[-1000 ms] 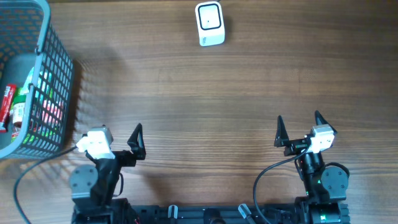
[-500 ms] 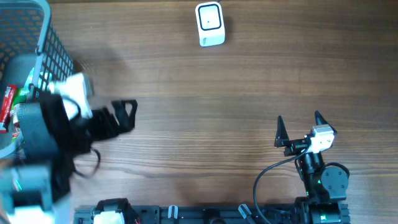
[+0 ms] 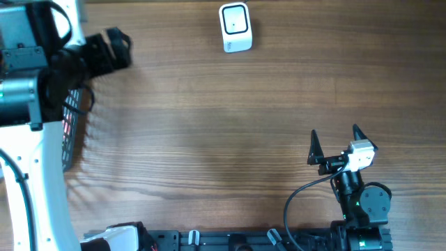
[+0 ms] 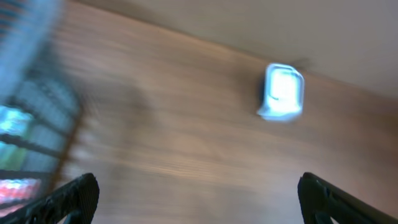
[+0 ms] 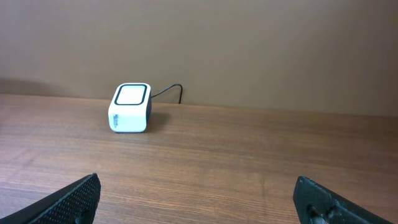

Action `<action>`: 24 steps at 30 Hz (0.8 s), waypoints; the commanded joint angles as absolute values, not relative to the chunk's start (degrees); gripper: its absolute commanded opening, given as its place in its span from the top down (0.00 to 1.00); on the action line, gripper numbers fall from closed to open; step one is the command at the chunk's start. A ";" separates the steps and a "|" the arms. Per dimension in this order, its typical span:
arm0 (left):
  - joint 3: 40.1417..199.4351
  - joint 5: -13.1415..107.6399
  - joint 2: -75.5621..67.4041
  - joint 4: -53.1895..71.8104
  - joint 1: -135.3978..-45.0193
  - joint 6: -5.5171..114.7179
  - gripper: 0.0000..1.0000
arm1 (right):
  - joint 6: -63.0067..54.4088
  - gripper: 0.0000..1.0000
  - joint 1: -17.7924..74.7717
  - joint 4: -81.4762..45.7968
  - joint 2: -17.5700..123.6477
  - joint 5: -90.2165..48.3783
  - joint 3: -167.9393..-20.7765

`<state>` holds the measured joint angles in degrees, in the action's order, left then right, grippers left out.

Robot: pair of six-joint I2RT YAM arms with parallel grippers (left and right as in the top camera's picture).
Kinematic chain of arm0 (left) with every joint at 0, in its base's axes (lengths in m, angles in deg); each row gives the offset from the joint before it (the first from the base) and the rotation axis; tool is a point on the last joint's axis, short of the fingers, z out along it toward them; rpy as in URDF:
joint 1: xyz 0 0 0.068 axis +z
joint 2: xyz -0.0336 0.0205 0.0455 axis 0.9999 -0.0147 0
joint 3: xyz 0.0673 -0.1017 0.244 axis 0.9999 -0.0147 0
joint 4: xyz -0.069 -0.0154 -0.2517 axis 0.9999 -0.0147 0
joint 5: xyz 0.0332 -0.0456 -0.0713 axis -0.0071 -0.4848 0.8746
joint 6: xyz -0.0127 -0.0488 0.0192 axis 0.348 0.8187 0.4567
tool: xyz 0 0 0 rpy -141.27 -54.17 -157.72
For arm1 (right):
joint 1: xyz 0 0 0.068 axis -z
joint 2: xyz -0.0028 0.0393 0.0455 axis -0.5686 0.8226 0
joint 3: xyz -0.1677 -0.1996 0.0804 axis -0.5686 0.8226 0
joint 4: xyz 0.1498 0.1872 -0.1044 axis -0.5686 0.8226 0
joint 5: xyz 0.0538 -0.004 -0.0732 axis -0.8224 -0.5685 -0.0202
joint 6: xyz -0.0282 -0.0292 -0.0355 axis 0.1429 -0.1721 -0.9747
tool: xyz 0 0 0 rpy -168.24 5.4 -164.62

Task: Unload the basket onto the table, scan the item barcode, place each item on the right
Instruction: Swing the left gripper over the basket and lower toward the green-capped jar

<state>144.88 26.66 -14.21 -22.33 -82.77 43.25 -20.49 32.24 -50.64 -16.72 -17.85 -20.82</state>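
Both the left gripper (image 3: 117,49), beside the basket (image 3: 72,132), and the right gripper (image 3: 334,132), well apart, are held wide open and empty. Blurred items (image 4: 15,121) are glimpsed inside the mesh. The basket wall could be snagged, or several items clamped together, before the barcode scanner (image 3: 235,26) is reached.

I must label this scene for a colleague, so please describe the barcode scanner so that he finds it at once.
On the wooden table, look along the far edge, near its middle. There stands the scanner, a small white box with a dark-framed window on top. It is the only white box, alone on bare wood.
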 commanded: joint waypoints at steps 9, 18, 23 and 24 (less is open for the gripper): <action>146.48 17.17 -16.33 -16.21 -52.98 33.10 0.00 | -21.17 0.01 32.48 -50.94 -16.72 -18.70 -20.78; 146.21 17.17 -25.60 -18.81 -42.00 26.02 0.00 | -21.17 0.00 32.48 -50.96 -16.72 -18.70 -20.78; 145.95 18.18 -29.09 -19.29 -41.09 24.82 0.00 | -21.15 0.00 32.48 -50.94 -16.72 -18.70 -20.78; 145.65 20.21 -29.95 -19.51 -41.09 21.43 0.00 | -21.17 0.00 32.48 -50.96 -16.72 -18.70 -20.78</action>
<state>145.62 17.35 -28.24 -19.29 -41.46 27.18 -20.49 32.24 -50.64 -16.72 -17.85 -20.82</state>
